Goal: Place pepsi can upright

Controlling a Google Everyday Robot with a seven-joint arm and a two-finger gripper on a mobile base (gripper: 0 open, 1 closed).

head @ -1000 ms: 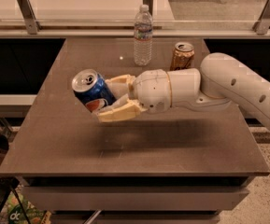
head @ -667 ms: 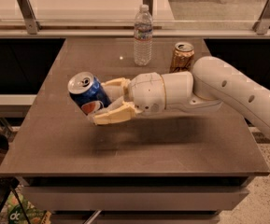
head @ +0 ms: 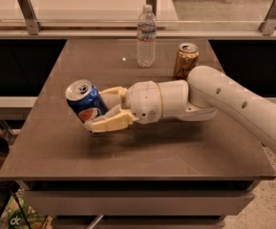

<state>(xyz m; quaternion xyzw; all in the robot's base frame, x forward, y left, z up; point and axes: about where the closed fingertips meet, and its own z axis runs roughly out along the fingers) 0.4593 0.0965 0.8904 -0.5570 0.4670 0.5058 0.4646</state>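
Pepsi can, blue aluminium, red-white-blue globe logo, silver top: tilted, top leaning up-left, over left-middle of brown rectangular table. Cream two-finger gripper clamped on can's side, one finger above, one below. White arm enters from right. Farther back: gold soda can upright; clear plastic water bottle upright, near it.

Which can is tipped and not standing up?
The blue pepsi can: it is tilted, held above the table in the gripper, jaws shut on it. The gold can stands upright on the table.
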